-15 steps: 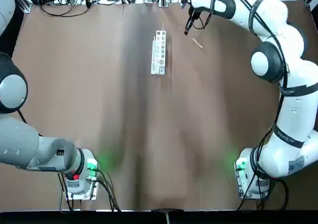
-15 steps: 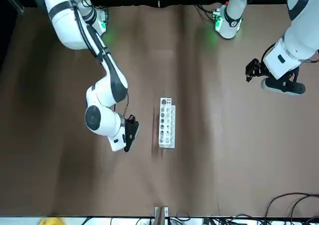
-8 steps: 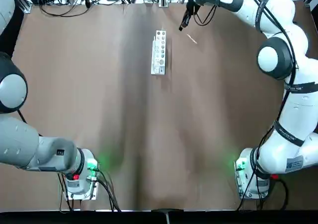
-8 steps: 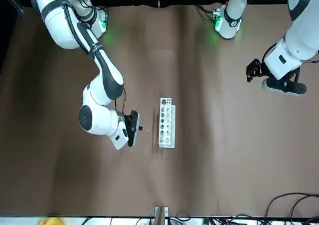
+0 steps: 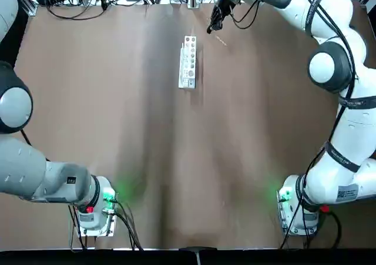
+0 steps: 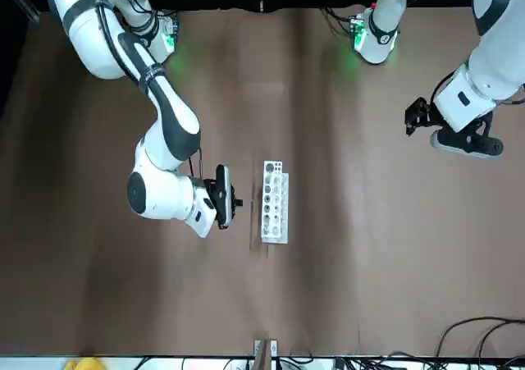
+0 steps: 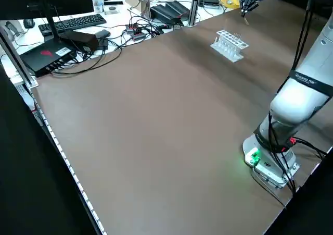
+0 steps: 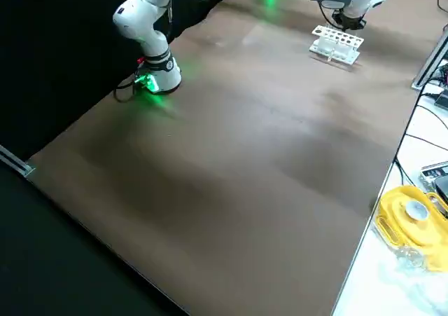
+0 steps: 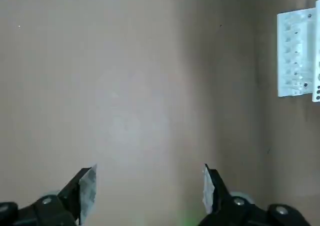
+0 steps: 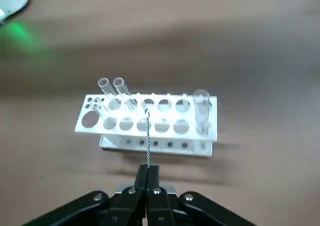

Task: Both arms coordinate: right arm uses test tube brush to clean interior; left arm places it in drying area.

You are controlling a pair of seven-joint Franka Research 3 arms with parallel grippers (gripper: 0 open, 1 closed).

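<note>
Brush picked: thin twisted-wire test tube brush [image 10: 148, 145] is pinched in the right gripper [image 10: 148, 167], fingers pressed together on it, off the rack's right-arm side. Left gripper [image 9: 150, 167] waits well apart on the rack's other side, fingers spread, nothing between them. Clear glass tubes [image 10: 202, 110] sit in the white perforated rack [image 6: 275, 202] on the brown desk [image 5: 135, 130]. No tube is out, so scrubbing and placing to dry look undone. Left: present tube, brush inside, rack it.
</note>
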